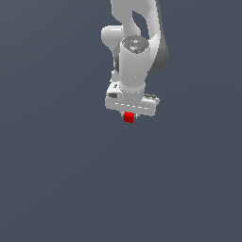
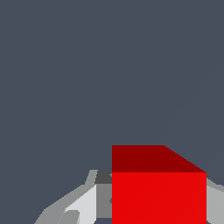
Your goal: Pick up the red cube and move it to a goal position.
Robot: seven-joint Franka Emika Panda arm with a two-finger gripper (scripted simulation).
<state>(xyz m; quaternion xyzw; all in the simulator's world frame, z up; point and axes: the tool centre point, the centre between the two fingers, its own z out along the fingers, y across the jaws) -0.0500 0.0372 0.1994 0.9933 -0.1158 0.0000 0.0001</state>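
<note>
Now the white gripper (image 1: 128,115) is holding the red cube (image 1: 128,117) tight between its jaws, so it is carrying it, and next it needs a gentle trip to the goal.

The red cube (image 1: 128,117) is tiny, bright red, plain on every face and without marks. In the exterior view it sits just past the centre of the picture toward 12 o'clock, directly under the white gripper (image 1: 128,115) and touching it. In the wrist view the red cube (image 2: 158,197) shows a bright front face and a darker upper face, gripper fingers (image 2: 83,205) flanking it
</note>
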